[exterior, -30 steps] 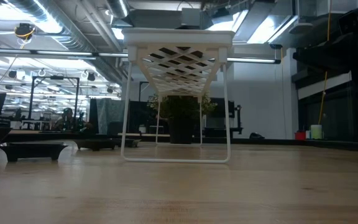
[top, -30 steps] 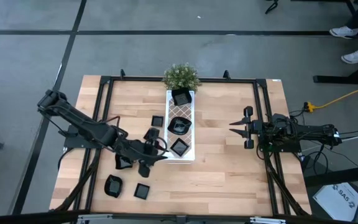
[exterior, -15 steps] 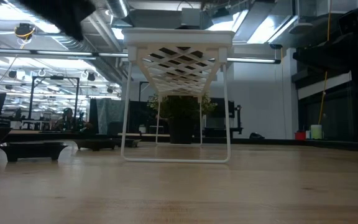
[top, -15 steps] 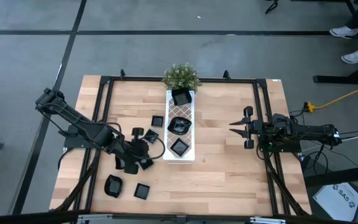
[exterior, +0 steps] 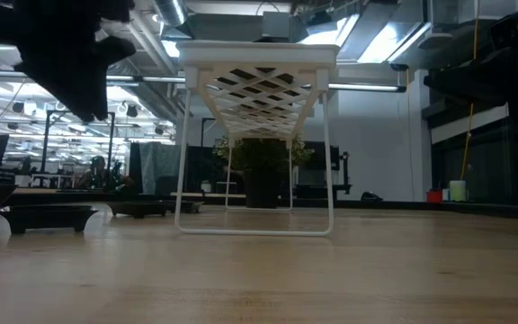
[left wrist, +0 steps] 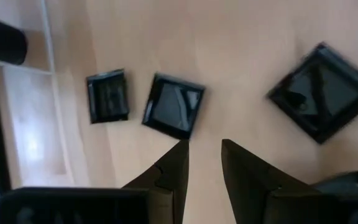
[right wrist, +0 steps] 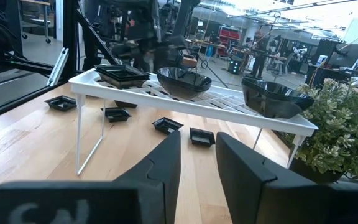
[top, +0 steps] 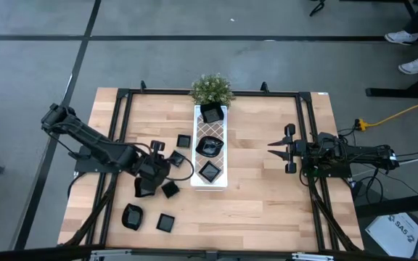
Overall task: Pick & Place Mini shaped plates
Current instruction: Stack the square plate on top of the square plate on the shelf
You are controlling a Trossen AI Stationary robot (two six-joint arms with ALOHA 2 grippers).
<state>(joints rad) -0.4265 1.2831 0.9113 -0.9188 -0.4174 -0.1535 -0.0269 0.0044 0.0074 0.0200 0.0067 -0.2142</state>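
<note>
Left gripper (top: 167, 161) back from the white tray (top: 219, 181), empty, toward the loose plates (top: 170, 189).

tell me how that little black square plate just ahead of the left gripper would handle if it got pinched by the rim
The square plate looks glossy, so the fingers may slip on it. It seems rigid and shallow, lying flat on the wooden table, so it probably won't roll, though a pinch on its low rim could tilt it. The left gripper hangs above it, holding nothing.

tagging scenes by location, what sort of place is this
Likely a robotics lab or workshop: exposed ceiling ducts, rows of equipment benches behind the wooden table, and a grey concrete floor.
</note>
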